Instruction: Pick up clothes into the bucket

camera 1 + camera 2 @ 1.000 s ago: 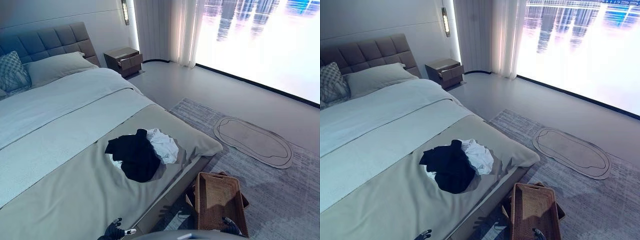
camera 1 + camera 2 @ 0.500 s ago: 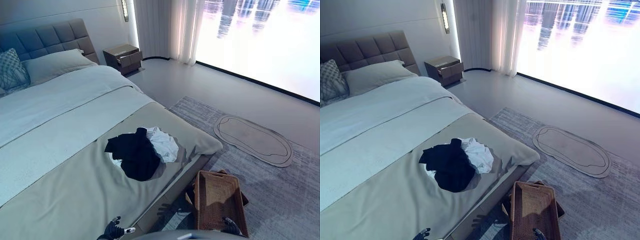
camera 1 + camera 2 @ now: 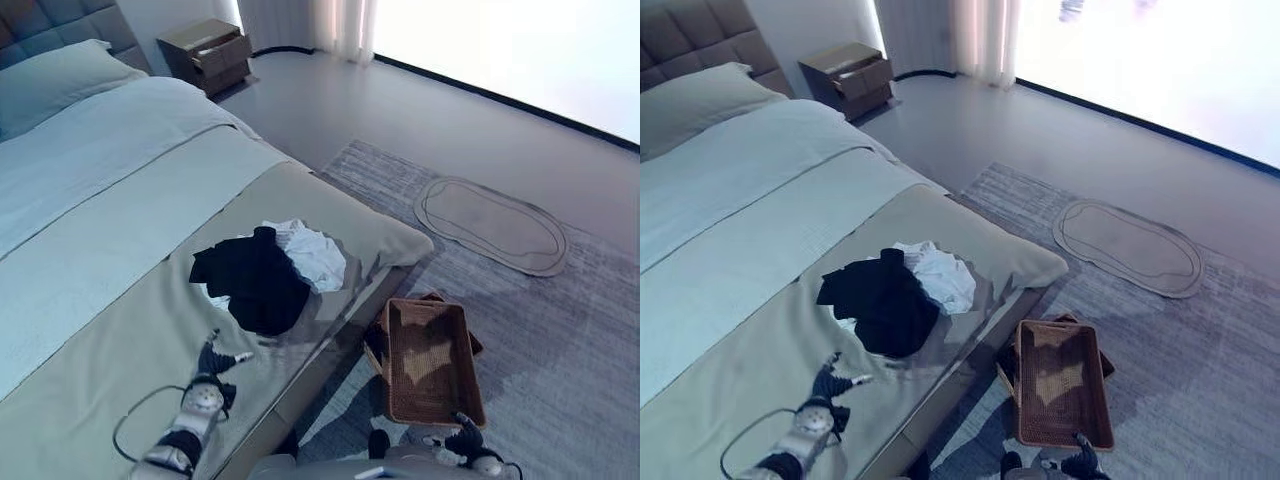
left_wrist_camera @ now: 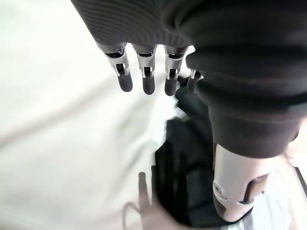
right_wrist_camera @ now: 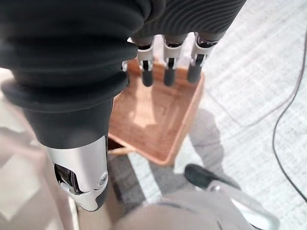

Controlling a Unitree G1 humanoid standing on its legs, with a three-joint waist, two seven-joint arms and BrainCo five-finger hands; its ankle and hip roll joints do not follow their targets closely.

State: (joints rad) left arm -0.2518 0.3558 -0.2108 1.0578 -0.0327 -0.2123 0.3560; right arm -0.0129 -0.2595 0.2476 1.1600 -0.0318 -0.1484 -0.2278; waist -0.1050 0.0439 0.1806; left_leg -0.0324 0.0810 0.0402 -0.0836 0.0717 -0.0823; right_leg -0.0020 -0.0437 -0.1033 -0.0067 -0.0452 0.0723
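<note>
Clothes sat in a heap on the near right part of the bed, close to its corner: black garment on the near left, white one against it on the far right. Neither hand touched them. Left hand was over the grey bedspread just near of the heap, fingers straight and spread, holding nothing; its wrist view showed the black cloth past the fingertips. Basket stood on the rug beside the bed's near right corner, brown wicker, rectangular, no clothes in it, sitting on something dark that stuck out at its far edge. Right hand was low at the near end of the basket, fingers straight and relaxed, nothing in them, pointing at the basket in its wrist view. Oval mat lay on the far right of the rug, well apart from the basket. Nightstand stood at the far side by the pillow.
</note>
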